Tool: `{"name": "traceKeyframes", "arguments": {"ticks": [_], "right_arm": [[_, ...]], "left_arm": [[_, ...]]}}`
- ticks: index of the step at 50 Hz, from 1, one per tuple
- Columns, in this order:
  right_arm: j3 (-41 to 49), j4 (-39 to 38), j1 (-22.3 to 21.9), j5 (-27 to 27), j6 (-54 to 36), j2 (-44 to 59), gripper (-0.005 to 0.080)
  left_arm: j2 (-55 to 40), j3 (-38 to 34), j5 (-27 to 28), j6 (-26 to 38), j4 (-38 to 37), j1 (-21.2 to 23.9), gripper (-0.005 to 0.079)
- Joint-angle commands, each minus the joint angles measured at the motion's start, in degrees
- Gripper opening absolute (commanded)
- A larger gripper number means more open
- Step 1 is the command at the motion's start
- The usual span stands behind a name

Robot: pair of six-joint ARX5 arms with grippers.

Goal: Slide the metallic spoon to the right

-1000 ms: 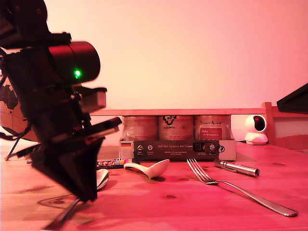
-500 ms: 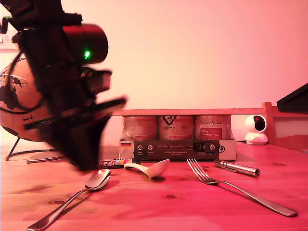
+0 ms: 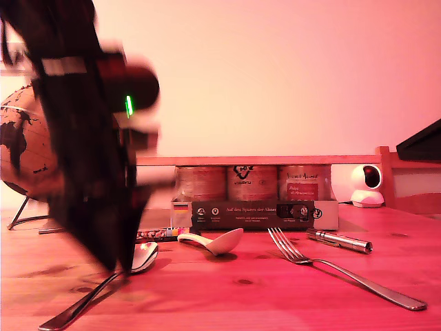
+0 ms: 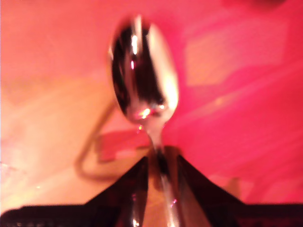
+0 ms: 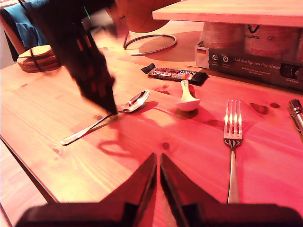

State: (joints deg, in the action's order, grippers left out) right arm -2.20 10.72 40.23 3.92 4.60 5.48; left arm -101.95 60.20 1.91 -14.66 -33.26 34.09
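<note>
Straddling the neck of the slim, shiny silver metal spoon (image 4: 144, 78), the dark fingers (image 4: 124, 187) of my first gripper (image 4: 158, 165) stand slightly parted, not clamped. The spoon lies flat on the reddish wooden tabletop (image 3: 275, 289) at the exterior view's left, beside a short white ceramic spoon (image 3: 213, 241); it looks light, stiff and slippery, best pushed at the neck. The second gripper (image 5: 157, 165) hangs closed, well apart.

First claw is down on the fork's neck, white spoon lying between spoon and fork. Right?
Not the fork. My first claw is down on the metal spoon, fingers either side of its neck in the first wrist view. The white spoon does lie between spoon and fork.
</note>
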Motion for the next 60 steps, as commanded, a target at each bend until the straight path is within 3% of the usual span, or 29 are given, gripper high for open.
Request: {"name": "traceKeyframes", "arguments": {"ticks": [1, 26, 60], "right_arm": [[-0.07, -0.61, 0.15, 0.0, -0.11, 0.35, -0.0012], [-0.07, -0.63, 0.15, -0.02, -0.11, 0.35, -0.0012], [-0.09, -0.61, 0.15, -0.02, -0.11, 0.35, -0.0012]], "left_arm": [[-1.16, -1.25, -0.09, 0.02, -0.22, 0.0, 0.0168], [-1.27, -1.25, 4.13, -0.44, 3.48, 3.61, 0.0057], [-6.54, -0.68, 8.9, -4.55, 12.13, 10.71, 0.0057]]}}
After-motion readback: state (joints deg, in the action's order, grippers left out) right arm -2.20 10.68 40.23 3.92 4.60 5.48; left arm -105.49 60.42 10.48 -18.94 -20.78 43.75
